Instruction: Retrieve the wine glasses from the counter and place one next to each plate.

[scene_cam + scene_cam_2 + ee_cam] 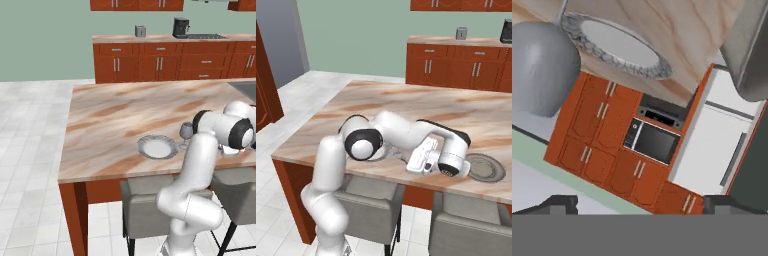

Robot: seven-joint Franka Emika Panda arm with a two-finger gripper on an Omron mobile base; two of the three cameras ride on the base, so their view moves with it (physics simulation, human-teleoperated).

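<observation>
From the left base camera, a marbled island counter point(120, 115) fills the middle of the scene. A white plate with a patterned grey rim point(157, 147) lies near its front edge. Just to the plate's right a wine glass point(186, 132) stands upright, bowl above stem, partly hidden behind the robot's white arm. The arm bends low over the counter edge beside the glass.

From the right base camera, the arm stretches across the front edge of the counter toward the right. A greyish-tan plate point(484, 167) lies just beyond the wrist. No glass can be made out beside that plate.

From the hand camera, which is rolled over, the rounded grey bowl of the glass fills the upper left corner, close to the lens. The white plate appears just beside it. The gripper point(640, 202) has its two dark fingertips set wide apart at the bottom corners, holding nothing. The glass lies off to one side of the fingers, not between them.
</observation>
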